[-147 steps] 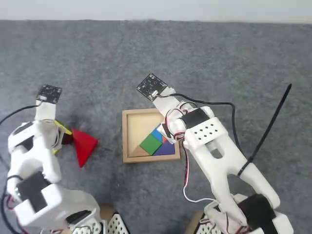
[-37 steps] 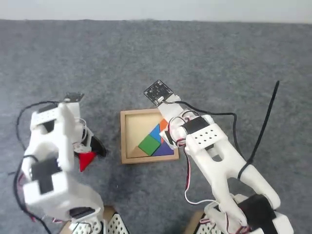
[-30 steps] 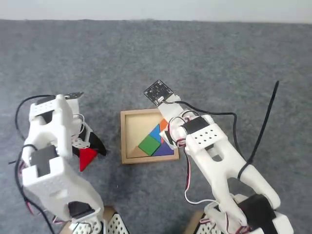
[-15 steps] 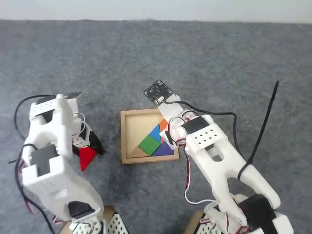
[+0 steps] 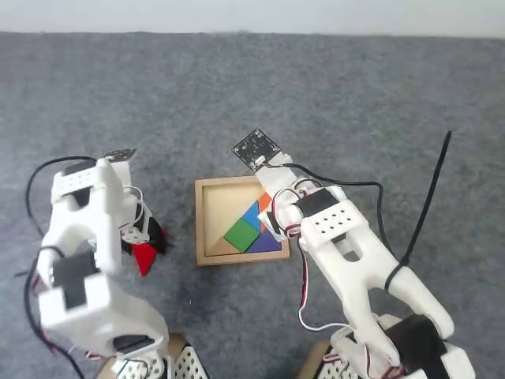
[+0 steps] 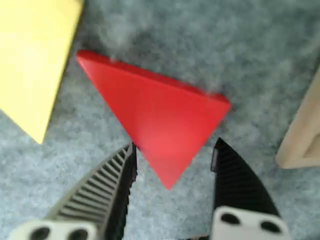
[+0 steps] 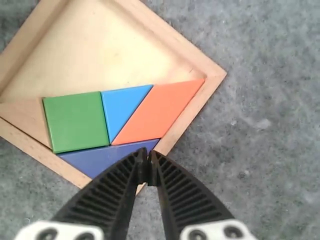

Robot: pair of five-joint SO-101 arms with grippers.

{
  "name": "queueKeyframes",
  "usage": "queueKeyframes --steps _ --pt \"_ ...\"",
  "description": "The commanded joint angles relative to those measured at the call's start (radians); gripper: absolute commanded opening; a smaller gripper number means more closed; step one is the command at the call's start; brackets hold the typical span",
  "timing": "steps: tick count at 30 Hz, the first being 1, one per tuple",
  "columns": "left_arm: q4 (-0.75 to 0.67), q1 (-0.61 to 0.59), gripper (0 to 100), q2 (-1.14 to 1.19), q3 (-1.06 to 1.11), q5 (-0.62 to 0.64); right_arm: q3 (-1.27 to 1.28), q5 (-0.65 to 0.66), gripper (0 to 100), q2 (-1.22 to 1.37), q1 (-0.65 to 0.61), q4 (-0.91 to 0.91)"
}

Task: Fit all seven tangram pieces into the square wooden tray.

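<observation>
The red triangle (image 6: pixel 155 120) lies flat on the grey carpet, and my left gripper (image 6: pixel 172 170) is open with one finger on each side of its nearest corner, the left one touching it. From above, the red triangle (image 5: pixel 145 255) peeks out under the left gripper (image 5: pixel 148 237), left of the square wooden tray (image 5: pixel 207 229). A yellow piece (image 6: pixel 30 60) lies just beyond the red one. The tray (image 7: pixel 105 45) holds a green square (image 7: pixel 75 120), a light blue triangle (image 7: pixel 122 107), an orange parallelogram (image 7: pixel 157 110) and a dark blue triangle (image 7: pixel 105 157). My right gripper (image 7: pixel 147 167) is shut over the tray's edge.
A corner of the tray (image 6: pixel 305 135) lies close beside the left gripper's finger. The right arm (image 5: pixel 339 237) covers the tray's right side, with a black cable (image 5: pixel 430 201) beside it. Bare carpet (image 5: pixel 260 87) stretches beyond the tray.
The left arm swung over the red triangle and came down around it; in the last half second it shifted slightly toward the tray. The right arm has kept still.
</observation>
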Motion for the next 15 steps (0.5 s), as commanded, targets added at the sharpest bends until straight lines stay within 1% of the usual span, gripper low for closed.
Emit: queueKeyframes --steps 1,4,5,8,10,13,15 --pt "0.012 -0.005 23 -0.334 0.077 0.015 -0.014 -0.008 0.9 -0.051 0.001 -0.008" --pt "0.043 -0.052 23 -0.523 0.081 0.028 -0.044 -0.015 1.3 -0.051 -0.008 0.036" --pt "0.043 -0.075 23 -0.580 0.081 0.054 -0.068 -0.015 2.5 -0.051 -0.019 0.062" --pt "0.043 -0.160 23 -0.717 0.081 0.107 -0.143 -0.031 10.9 -0.042 -0.073 0.125" --pt "0.044 -0.226 23 -0.779 0.081 0.107 -0.184 -0.100 17.0 -0.042 -0.140 0.139" --pt "0.038 -0.325 23 -0.827 0.081 0.115 -0.253 -0.278 23.7 -0.039 -0.266 0.124" --pt "0.006 -0.396 23 -0.836 0.088 0.109 -0.319 -0.370 26.8 -0.013 -0.348 0.116"
